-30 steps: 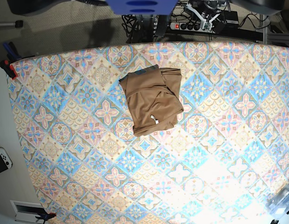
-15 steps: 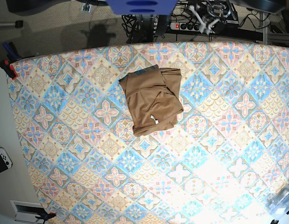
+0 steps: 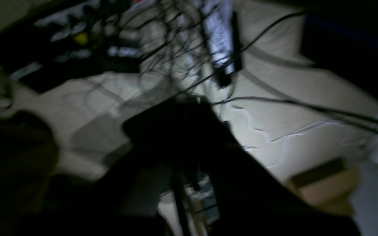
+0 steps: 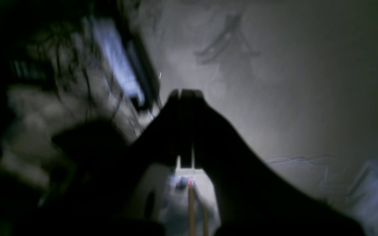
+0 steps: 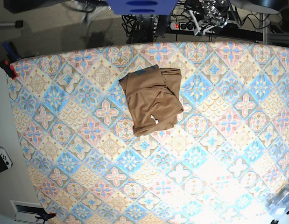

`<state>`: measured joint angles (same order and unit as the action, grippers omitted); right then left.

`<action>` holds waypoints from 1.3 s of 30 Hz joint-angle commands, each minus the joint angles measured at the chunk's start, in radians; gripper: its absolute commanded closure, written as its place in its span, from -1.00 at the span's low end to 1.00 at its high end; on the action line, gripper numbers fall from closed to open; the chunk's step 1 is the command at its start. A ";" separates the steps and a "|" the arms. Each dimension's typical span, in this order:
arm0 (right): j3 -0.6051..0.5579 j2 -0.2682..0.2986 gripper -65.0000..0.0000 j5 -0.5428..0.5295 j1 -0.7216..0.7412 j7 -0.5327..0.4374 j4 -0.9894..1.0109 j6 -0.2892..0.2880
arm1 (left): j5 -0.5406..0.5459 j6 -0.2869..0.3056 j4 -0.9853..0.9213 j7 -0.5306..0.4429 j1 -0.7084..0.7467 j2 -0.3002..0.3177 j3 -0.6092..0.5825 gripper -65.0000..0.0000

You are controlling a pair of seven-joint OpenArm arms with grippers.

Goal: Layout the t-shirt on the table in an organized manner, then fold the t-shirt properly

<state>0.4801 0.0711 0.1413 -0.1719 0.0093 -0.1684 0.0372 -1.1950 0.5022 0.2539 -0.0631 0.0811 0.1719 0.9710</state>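
1. The t-shirt [image 5: 152,102] lies crumpled in a loose heap on the table [image 5: 219,154], toward twelve o'clock from the table's centre and a little short of the far edge. Its small white tag [image 5: 155,120] shows near the heap's six o'clock end, and a darker strip of neckline peeks out at its eleven o'clock corner.
2. Nothing touches the shirt; patterned cloth lies bare all around it.
3. A clear plastic container [image 5: 282,200] sits at the table's five o'clock corner; what is in it cannot be told.
4. Only the base view shows the shirt and table. It also shows a power strip [image 5: 184,26] with a red switch on the floor beyond the far edge, and a black game controller [image 5: 3,158] off the table at nine o'clock.
5. The left wrist view, dark and blurred, shows the left gripper [image 3: 184,105] with its jaws pressed together, pinching nothing, above pale floor strewn with tangled cables [image 3: 176,46].
6. The right wrist view, equally dim, shows the right gripper [image 4: 185,95] with its jaws pressed together and nothing between them, over grey floor.
7. Neither wrist view shows the shirt or the table.
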 commanded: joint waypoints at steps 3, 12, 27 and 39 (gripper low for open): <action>0.018 0.028 1.00 0.002 0.050 -0.070 0.149 -0.003 | -0.001 -0.043 0.002 0.003 0.003 0.004 -0.001 1.00; 0.018 0.052 1.00 0.002 0.117 -0.061 0.168 -0.003 | 0.004 -0.182 0.000 0.003 0.004 -0.019 -0.001 1.00; 0.024 0.049 1.00 0.001 0.119 -0.061 0.168 -0.003 | 0.010 -0.251 -0.126 0.003 0.007 -0.045 0.003 1.00; 0.116 0.023 1.00 0.001 0.119 -0.061 0.168 -0.001 | 0.000 -0.251 -0.123 0.003 -0.017 -0.044 0.001 1.00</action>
<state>0.5953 0.0830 0.1417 -0.0490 -0.0490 0.0010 0.0292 -1.1900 0.2501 0.1303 -0.0628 0.0620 0.1268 0.9718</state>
